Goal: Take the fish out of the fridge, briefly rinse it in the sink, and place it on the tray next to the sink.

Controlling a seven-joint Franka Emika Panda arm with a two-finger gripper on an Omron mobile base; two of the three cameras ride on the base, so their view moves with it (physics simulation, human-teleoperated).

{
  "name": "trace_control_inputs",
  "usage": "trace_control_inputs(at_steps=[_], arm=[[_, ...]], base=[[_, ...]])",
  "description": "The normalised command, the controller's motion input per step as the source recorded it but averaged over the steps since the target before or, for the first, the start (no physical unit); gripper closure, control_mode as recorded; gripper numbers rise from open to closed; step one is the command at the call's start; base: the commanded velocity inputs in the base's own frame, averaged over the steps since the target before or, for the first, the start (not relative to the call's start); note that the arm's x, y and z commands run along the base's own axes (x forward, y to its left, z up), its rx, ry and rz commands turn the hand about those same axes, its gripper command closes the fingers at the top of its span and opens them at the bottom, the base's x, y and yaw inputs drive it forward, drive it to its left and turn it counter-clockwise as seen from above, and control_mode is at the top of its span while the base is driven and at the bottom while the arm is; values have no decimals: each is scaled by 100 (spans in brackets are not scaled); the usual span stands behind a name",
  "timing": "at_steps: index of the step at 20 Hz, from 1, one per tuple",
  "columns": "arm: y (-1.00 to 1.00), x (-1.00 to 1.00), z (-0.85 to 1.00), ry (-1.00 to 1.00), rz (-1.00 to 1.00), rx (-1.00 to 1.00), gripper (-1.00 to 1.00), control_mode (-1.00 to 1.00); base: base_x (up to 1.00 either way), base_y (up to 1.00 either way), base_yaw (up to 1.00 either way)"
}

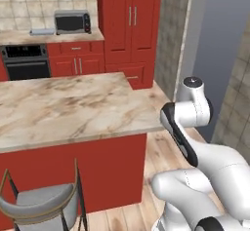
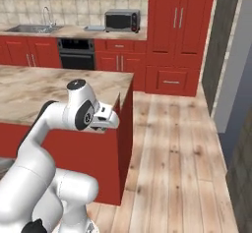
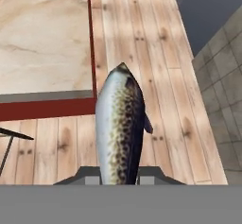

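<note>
**A:** What does the left base view give you?

**B:** The white arm (image 1: 195, 142) rises at the lower right, folded over the wooden floor (image 1: 161, 152). To its left stands the marble-topped island table (image 1: 63, 108) with red sides, and a grey chair (image 1: 41, 203) sits at the bottom left. At the back wall there is a microwave (image 1: 72, 22) on the far table, the thin grey-blue tray (image 1: 42, 31) just beside it on its left, and a black oven (image 1: 27, 62) below.

**A:** And the right base view?

**B:** The same room from the other side. The arm (image 2: 78, 111) bends at the lower left, in front of the island table (image 2: 44, 87). Far back on the left lies the sink (image 2: 29, 29) with its curved tap (image 2: 47, 15); the tray (image 2: 94, 28) lies between the sink and the microwave (image 2: 122, 20). The oven (image 2: 76, 52) sits under that table. Tall red cabinets (image 2: 177, 25) stand on the right.

**A:** The hand view?

**B:** The fish (image 3: 120, 124) is right there: silvery with dark speckles, standing up from between the jaws of the gripper (image 3: 119, 176), its pointed end away from the camera. The jaws are closed against its lower part, holding it above the floor planks (image 3: 156, 76), near the corner of the island table (image 3: 42, 34). A grey tiled wall (image 3: 222, 86) runs along the right.
</note>
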Motion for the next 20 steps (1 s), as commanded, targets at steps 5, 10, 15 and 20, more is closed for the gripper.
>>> trace_control_inputs(at_steps=[5,10,15,20], arm=[[0,0,0,0,0,0,100,100],[0,0,0,0,0,0,100,100],[0,0,0,0,0,0,100,100],[0,0,0,0,0,0,100,100]], base=[[100,-100,0],[98,-100,-2],[92,-100,-14],[100,-66,8]])
